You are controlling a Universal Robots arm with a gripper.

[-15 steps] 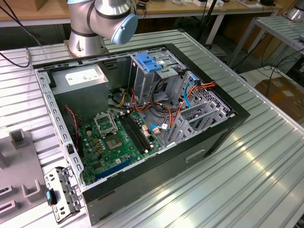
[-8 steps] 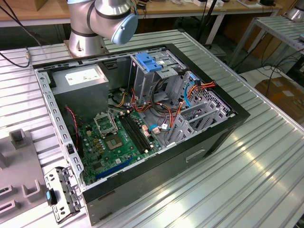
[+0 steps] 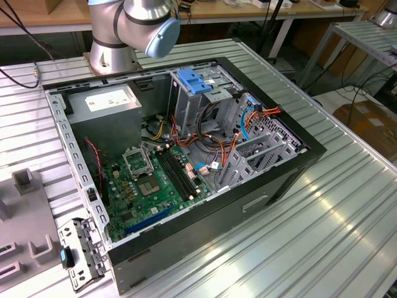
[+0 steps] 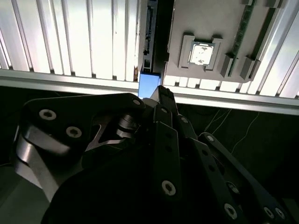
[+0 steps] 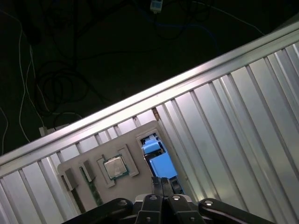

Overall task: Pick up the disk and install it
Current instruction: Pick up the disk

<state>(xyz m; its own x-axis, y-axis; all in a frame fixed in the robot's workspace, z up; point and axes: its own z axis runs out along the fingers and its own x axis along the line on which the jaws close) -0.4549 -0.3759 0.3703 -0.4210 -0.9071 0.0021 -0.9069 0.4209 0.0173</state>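
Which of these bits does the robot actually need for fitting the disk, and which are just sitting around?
Part of the job: disk, open computer case, grey drive cage.
Just lying about: processor chip, memory stick, power-supply box.

Exterior view: bright, even light, soft sheen on the ribbed table (image 3: 347, 205). Both wrist views: its slats glare white, floor (image 5: 93, 46) beyond black, my gripper (image 4: 159, 92) shadowed.

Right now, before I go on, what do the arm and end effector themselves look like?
The arm is silver-grey metal with a rounded joint closed by a pale blue cap. The end effector, seen in both wrist views, is built of black jointed linkage bars fastened with round silver pivot pins.
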